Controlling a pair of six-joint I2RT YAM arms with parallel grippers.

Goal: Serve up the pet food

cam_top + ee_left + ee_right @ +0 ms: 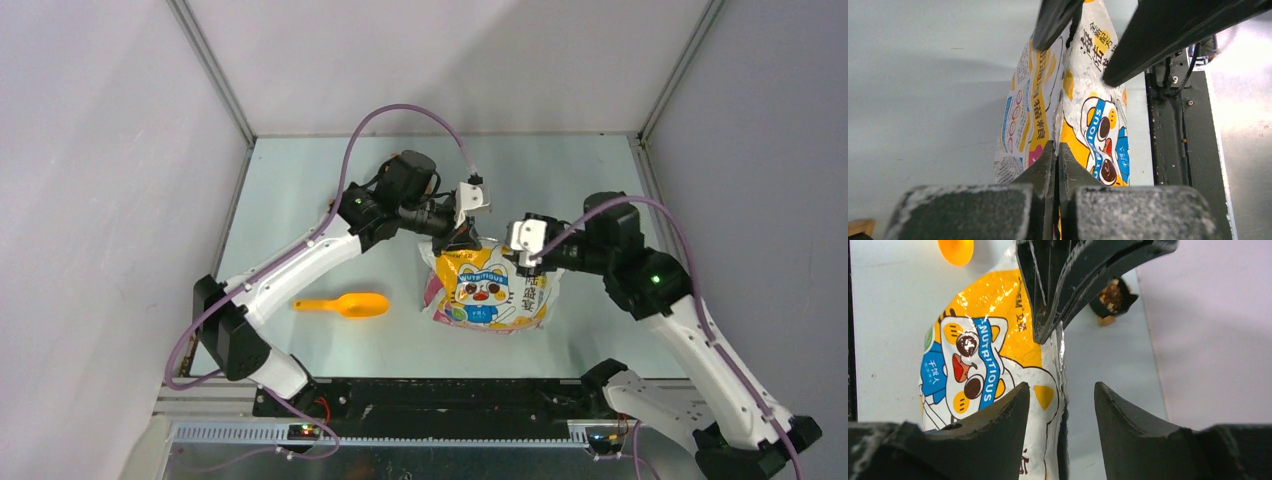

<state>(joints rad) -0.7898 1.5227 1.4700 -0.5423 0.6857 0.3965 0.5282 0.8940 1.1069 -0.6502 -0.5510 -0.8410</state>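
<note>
Grey walls box in a pale desk [300, 200], where the bag [490, 290] sits mid-desk, its top edge pinched tight in the left pincer [1057, 150]. The right pincer [1060, 390] straddles that same edge with jaws parted, gripping nothing. A scoop [345, 305] lies well apart, and the only pet food [1112, 296] I can see is brown bits in something dark behind the bag; on one hold, I'd say, the bag could twist, sag and spill.
</note>
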